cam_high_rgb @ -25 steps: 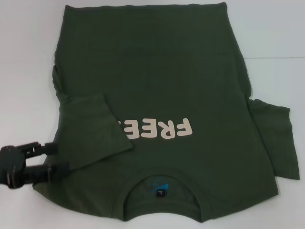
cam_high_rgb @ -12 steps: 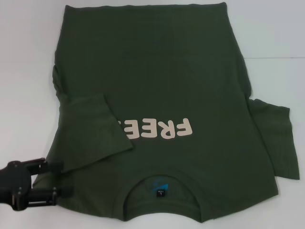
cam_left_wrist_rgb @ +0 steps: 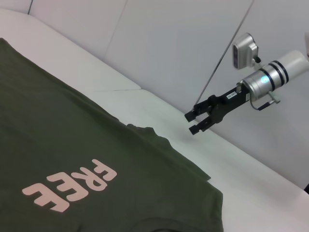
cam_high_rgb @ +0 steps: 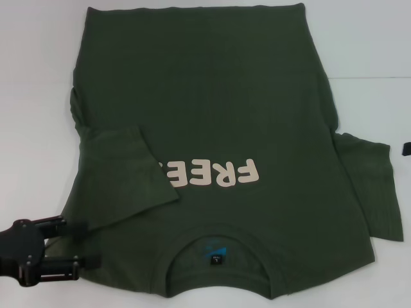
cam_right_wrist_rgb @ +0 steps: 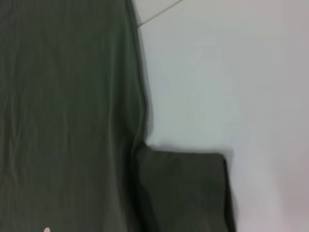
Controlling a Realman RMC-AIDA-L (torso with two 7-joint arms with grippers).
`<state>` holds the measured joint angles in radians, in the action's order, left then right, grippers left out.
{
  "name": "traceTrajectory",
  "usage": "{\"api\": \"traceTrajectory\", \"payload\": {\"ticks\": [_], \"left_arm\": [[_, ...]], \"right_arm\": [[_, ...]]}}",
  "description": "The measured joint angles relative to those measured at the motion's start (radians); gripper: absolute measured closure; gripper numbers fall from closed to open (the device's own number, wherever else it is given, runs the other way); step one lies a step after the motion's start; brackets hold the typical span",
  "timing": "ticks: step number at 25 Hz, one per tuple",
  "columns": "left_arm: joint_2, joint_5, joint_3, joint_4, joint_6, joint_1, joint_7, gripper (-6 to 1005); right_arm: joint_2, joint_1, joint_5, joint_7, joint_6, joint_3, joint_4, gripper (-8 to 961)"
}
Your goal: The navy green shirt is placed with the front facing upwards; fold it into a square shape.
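Retreat of left tool (cam_high_rgb: pixel 80 244) from the navy green shirt (cam_high_rgb: pixel 218 109).
It had drawn back, open and empty; left sleeve already folded, right tool (cam_left_wrist_rgb: pixel 197 122) hung parted, empty, beyond the spread sleeve.

The surface (cam_high_rgb: pixel 38 77) before me is plain white, with a thin seam line running across its far right part. One thing lies directly on it: the shirt (cam_high_rgb: pixel 212 102), spread flat, front up, collar toward me. Its pink lettering (cam_high_rgb: pixel 212 173) reads upside down from my position. The sleeve (cam_high_rgb: pixel 119 176) on my left is folded inward over the chest and covers part of the lettering. The sleeve on my right (cam_high_rgb: pixel 369 186) lies out flat on the bare surface.
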<state>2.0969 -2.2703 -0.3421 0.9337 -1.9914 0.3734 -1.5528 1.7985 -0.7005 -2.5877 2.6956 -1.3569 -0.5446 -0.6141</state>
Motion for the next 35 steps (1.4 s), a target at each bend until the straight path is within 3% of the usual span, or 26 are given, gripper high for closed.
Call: {"api": "traceTrajectory", "payload": {"ticks": [10, 35], "left_arm": [[0.003, 0.009, 0.000, -0.003, 0.005, 0.002, 0.020, 148], [0.014, 0.011, 0.000, -0.007, 0.010, 0.002, 0.039, 150]], "right_arm": [[0.050, -0.007, -0.002, -0.006, 0.069, -0.012, 0.012, 25], [0.105, -0.012, 0.011, -0.062, 0.220, -0.027, 0.084, 26]]}}
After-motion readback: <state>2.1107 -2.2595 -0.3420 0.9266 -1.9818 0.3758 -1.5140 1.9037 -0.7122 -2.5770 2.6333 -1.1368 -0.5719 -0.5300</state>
